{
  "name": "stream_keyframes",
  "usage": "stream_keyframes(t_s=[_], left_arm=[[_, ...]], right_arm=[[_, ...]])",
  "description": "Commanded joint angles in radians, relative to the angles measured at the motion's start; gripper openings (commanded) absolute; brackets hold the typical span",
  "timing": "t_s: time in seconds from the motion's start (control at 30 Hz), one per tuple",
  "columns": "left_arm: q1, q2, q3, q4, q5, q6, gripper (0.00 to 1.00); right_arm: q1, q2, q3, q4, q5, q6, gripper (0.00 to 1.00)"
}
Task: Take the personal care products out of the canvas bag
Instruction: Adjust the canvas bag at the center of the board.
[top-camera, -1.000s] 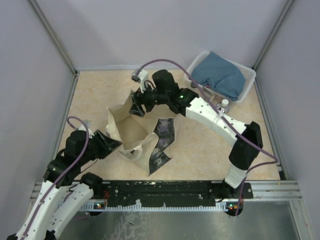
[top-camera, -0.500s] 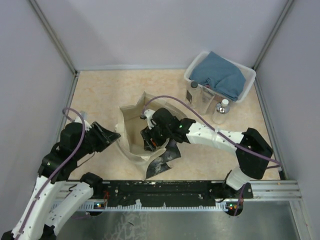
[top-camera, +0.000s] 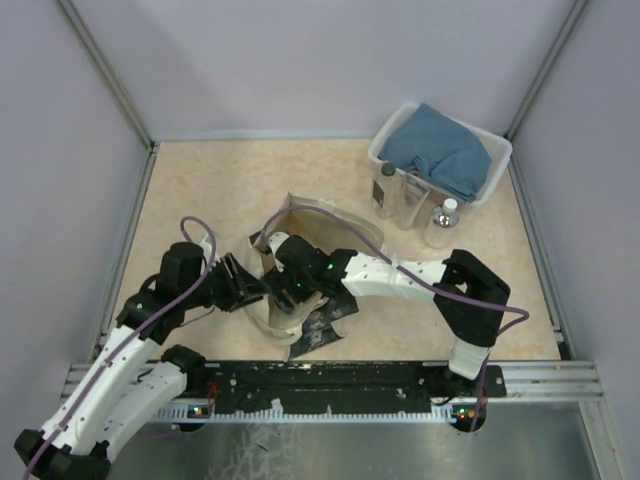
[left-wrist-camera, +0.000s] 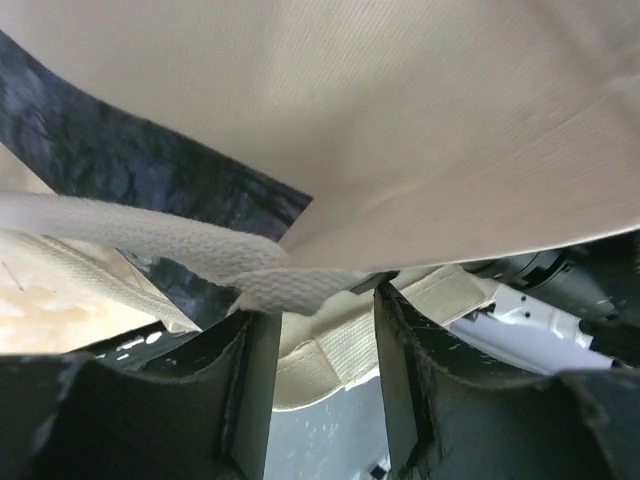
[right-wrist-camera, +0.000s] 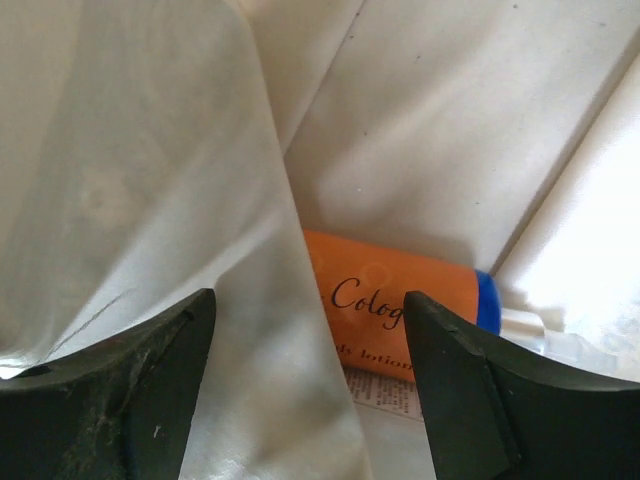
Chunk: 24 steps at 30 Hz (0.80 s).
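The canvas bag (top-camera: 335, 222) stands open at mid-table, its dark printed panel (top-camera: 318, 322) to the front. My left gripper (top-camera: 250, 290) is part open at the bag's near-left rim; in the left wrist view (left-wrist-camera: 325, 300) the white webbing handle (left-wrist-camera: 180, 240) is bunched between its fingertips. My right gripper (top-camera: 290, 292) reaches down into the bag, open and empty (right-wrist-camera: 308, 305). An orange-and-blue bottle (right-wrist-camera: 400, 300) lies on the bag's bottom just ahead of it, partly under a cloth fold (right-wrist-camera: 200, 200). Three bottles (top-camera: 385, 190) (top-camera: 408, 200) (top-camera: 443, 222) stand outside by the basket.
A white plastic basket (top-camera: 497, 170) holding a folded blue cloth (top-camera: 440, 150) stands at the back right. Grey walls close in the table on three sides. The right arm's forearm (top-camera: 400, 275) stretches across the bag's right rim.
My right gripper moved from the bag's far rim down into the bag. My left gripper moved right with the bag's rim, and the bag shifted and changed shape.
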<state>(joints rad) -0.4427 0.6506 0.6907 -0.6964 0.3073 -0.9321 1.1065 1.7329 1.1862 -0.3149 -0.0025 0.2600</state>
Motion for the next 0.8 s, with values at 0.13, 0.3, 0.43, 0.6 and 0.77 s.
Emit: stream_keyframes(t_s=[0.13, 0.3, 0.43, 0.6, 0.77], left_arm=[[0.001, -0.036, -0.122, 0.036, 0.038, -0.005, 0.48], [0.002, -0.026, -0.066, 0.004, -0.007, 0.016, 0.45], [0.001, -0.039, -0.001, -0.066, -0.077, 0.04, 0.35], [0.002, -0.058, 0.087, -0.171, -0.156, 0.062, 0.0], [0.002, -0.087, 0.175, -0.229, -0.216, 0.072, 0.0]], right_arm=[[0.012, 0.0, 0.092, -0.253, 0.154, -0.064, 0.84], [-0.023, -0.018, 0.174, -0.345, 0.235, -0.058, 0.89], [-0.112, -0.04, 0.229, -0.404, 0.199, -0.018, 0.9], [-0.207, -0.109, 0.254, -0.452, 0.23, 0.005, 0.9], [-0.313, -0.088, 0.269, -0.455, 0.265, 0.003, 0.92]])
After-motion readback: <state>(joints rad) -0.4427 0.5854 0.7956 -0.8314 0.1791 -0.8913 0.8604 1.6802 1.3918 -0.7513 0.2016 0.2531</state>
